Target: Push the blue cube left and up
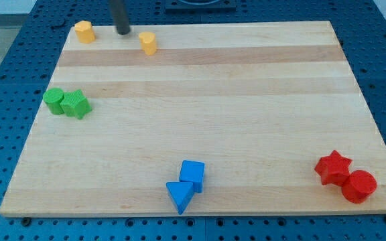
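While the pale wooden worktop fills most of the camera view and lies on a blue perforated base, the blocks on it sit in four small groups near its edges. My dark rod comes down from the view's top, and my tip touches the board at its top edge, between the two yellow pieces: the orange-yellow block is near it on the view's left and the yellow heart-shaped block is near it on the view's right and slightly lower. No pincer is fitted to this arm, so nothing is held or clamped; the rod's end alone meets the board.

At the bottom right corner a red star and a red cylinder touch each other, the cylinder lower and further right. By the left edge a green cylinder sits against a green star-like block on its right.

Well apart from my tip, near the bottom edge just left of centre, lies the blue cube. A blue triangular block touches it at its lower left, almost at the board's rim.
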You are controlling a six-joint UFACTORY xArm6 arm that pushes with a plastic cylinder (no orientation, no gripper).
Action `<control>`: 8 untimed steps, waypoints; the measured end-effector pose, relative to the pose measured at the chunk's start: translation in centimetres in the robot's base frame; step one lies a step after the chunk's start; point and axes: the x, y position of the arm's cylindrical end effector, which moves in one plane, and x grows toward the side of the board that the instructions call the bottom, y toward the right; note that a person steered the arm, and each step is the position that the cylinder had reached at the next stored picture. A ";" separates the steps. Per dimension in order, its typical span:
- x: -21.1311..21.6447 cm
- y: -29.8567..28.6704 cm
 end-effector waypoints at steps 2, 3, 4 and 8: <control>-0.5 17.6; 5.7 23.0; 14.3 23.9; 36.8 23.9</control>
